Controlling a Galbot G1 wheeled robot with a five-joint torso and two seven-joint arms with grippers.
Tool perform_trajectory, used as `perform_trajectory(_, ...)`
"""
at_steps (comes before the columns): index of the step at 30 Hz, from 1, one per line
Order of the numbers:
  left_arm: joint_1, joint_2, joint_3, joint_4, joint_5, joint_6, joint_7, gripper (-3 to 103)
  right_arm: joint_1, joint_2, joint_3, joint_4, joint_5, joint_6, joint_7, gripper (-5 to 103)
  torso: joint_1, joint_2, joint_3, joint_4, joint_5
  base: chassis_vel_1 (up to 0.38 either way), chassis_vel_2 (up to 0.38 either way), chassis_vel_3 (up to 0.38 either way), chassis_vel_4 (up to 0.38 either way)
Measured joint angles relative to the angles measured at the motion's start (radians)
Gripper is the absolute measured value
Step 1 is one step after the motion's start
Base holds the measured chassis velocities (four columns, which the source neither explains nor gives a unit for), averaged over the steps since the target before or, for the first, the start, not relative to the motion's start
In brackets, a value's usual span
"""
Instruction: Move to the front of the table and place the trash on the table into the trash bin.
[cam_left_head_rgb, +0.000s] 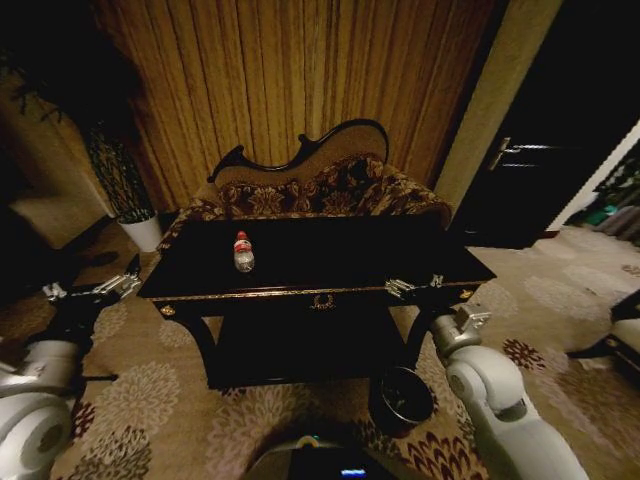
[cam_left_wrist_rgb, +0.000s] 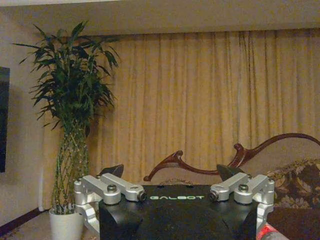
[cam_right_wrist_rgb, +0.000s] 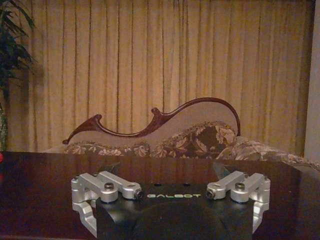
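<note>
Only one piece of trash is readable: a clear bottle (cam_left_head_rgb: 243, 252) with a red cap, lying on its side on the black counter (cam_left_head_rgb: 330, 262), toward its left half and roughly midway between front edge and back. No paper bits or tan piece can be made out on the dark top. Trash bin (cam_left_head_rgb: 402, 398) sits on the carpet below the counter's front right corner, just beside the right leg, much lower than the top. Behind the counter is the floral sofa (cam_left_head_rgb: 320, 190), then the curtain (cam_left_head_rgb: 290, 80); a potted plant (cam_left_head_rgb: 125, 180) stands off the counter's left end.

Left end effector (cam_left_head_rgb: 98, 290) hovers off the counter's left front corner, well above top height, jaws spread wide, empty; its wrist view catches a red bit of the bottle at the frame corner. Right end effector (cam_left_head_rgb: 414, 286) hangs at the counter's front edge toward the right, jaws also wide apart, holding nothing.

Robot looks already parked in front, so the step in hand reads as reaching for the bottle. Left arm is the nearer one. Best bet: come in level across the counter top, straddle the bottle body below the cap, close squarely so it doesn't roll or skid on the glossy surface. The bin lies on the far side from that arm, so the carry needs clearance over the front edge.
</note>
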Motion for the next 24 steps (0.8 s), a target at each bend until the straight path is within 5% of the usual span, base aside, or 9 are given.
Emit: perform_trajectory(24, -0.003, 0.006, 0.003, 0.006, 0.001, -0.001, -0.018, 100, 0.003, 0.000, -0.014, -0.006, -0.005, -0.002, -0.001, 100, 0.000, 0.000, 0.000, 0.0001, 0.0000, -0.077, 0.072, 0.077, -0.079)
